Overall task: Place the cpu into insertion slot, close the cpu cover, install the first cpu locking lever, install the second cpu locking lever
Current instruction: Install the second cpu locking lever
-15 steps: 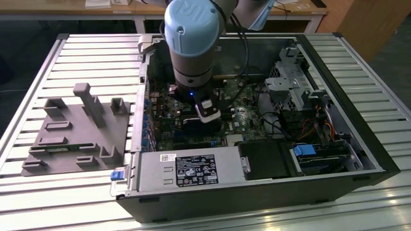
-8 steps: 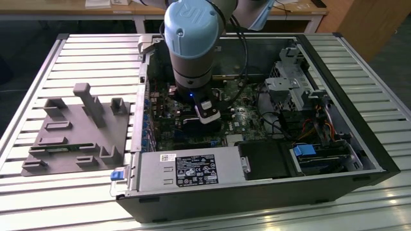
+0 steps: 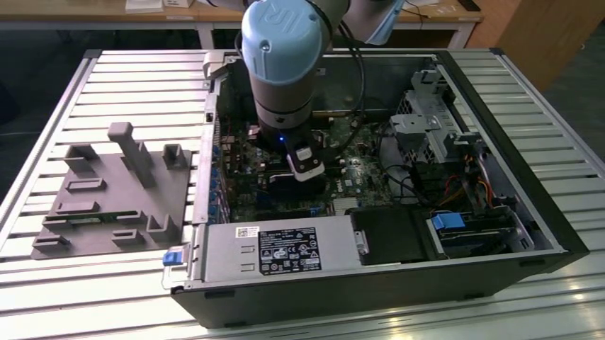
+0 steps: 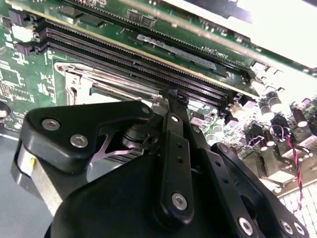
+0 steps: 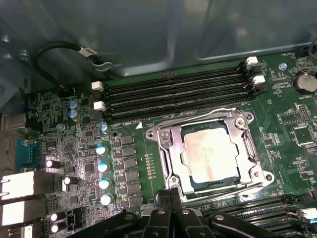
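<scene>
The black linkage of the robot's hand (image 5: 171, 196) is filling the near edge of the first wrist view, its fingertips pressed together with nothing between them, hovering just beside the near rim of the insertion slot (image 5: 166, 148). The cpu (image 5: 210, 151), a square chip with a silvery-grey top, is lying flat inside that slot on the green motherboard (image 5: 129, 163). The cpu cover (image 5: 250, 148), a thin silvery frame, is lying down around the chip, which is showing through its window. Thin metal locking levers (image 5: 198, 115) are running along the socket's edges. Black memory slots (image 5: 178, 94) are sitting just beyond the socket.

In the exterior view, the arm (image 3: 283, 64) is reaching down into an open computer case (image 3: 529, 212) lying on a slatted metal worktop (image 3: 57, 113). A grey power-supply box (image 3: 274, 251) is sitting at the case's near edge. A grey fixture block (image 3: 113, 198) is resting on the worktop, towards the exterior view's left.
</scene>
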You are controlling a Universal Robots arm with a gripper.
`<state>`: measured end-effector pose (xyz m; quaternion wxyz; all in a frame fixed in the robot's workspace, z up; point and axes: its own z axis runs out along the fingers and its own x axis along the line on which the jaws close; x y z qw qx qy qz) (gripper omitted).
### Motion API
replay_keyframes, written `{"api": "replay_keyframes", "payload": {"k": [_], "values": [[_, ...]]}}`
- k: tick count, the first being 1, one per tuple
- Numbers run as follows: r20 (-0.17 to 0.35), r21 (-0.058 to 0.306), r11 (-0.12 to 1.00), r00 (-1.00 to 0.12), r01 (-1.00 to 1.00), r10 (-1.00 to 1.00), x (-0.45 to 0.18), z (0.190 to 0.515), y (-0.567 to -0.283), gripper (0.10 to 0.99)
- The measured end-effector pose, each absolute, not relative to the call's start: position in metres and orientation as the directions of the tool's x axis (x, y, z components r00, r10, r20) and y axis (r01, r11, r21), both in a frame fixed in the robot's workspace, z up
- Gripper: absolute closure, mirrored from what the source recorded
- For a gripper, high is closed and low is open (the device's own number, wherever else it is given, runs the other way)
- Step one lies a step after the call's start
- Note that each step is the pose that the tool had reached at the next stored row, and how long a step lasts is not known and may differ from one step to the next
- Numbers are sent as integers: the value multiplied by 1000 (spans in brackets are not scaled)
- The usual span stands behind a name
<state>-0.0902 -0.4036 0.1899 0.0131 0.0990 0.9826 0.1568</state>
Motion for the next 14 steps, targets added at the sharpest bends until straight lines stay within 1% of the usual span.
{"api": "replay_keyframes", "payload": {"k": [10,14], "values": [[5,311,931,-980,190,199,-90,205,-404,984],[7,310,931,-980,191,199,-83,206,-404,984]]}}
